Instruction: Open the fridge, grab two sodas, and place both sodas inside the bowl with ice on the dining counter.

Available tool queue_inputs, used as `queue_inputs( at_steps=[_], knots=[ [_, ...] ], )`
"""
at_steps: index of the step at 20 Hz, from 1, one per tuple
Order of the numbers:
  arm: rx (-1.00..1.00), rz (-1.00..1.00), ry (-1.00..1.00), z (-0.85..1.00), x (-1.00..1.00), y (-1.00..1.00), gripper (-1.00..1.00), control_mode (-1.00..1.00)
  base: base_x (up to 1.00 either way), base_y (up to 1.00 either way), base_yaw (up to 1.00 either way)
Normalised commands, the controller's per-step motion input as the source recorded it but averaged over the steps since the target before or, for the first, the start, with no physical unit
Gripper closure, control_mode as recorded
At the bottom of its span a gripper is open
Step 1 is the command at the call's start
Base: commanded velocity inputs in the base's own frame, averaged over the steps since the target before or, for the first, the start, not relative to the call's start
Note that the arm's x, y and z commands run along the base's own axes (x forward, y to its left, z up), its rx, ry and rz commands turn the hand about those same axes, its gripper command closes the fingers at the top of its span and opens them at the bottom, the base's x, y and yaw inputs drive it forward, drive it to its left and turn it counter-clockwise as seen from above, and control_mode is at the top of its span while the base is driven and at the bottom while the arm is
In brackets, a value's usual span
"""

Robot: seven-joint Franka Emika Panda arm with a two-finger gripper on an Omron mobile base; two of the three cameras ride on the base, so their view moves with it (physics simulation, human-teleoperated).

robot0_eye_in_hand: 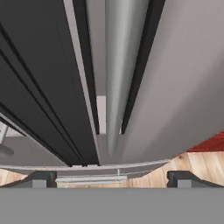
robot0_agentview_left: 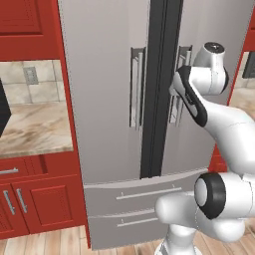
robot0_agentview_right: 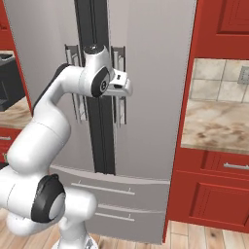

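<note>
Hand view puts my gripper (robot0_eye_in_hand: 112, 178) wide apart just short of the right door's bar handle (robot0_eye_in_hand: 117, 78) on the closed fridge (robot0_agentview_left: 99, 99), beside the dark centre seam (robot0_agentview_left: 158, 84), with bare door face to the right.

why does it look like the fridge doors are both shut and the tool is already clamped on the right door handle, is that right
Not quite. The fridge doors are both shut, but the tool is open, its fingertips spread wide beneath the right door handle rather than clamped on it. The hand view shows this.
</note>
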Motion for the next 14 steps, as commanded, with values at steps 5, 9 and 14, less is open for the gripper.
queue_inputs(
  at_steps=[5, 9, 14],
  knots=[
    [0.02, 0.01, -0.22, 0.0, 0.16, 0.03, -1.0, -1.0, 0.0, 0.0, 0.0],
    [0.0, 0.02, -0.25, -0.01, 0.09, 0.0, -1.0, -1.0, 0.0, 0.0, 0.0],
    [-0.02, 0.0, -0.08, 0.0, 0.21, 0.0, -1.0, -1.0, 0.0, 0.0, 0.0]
  ],
)
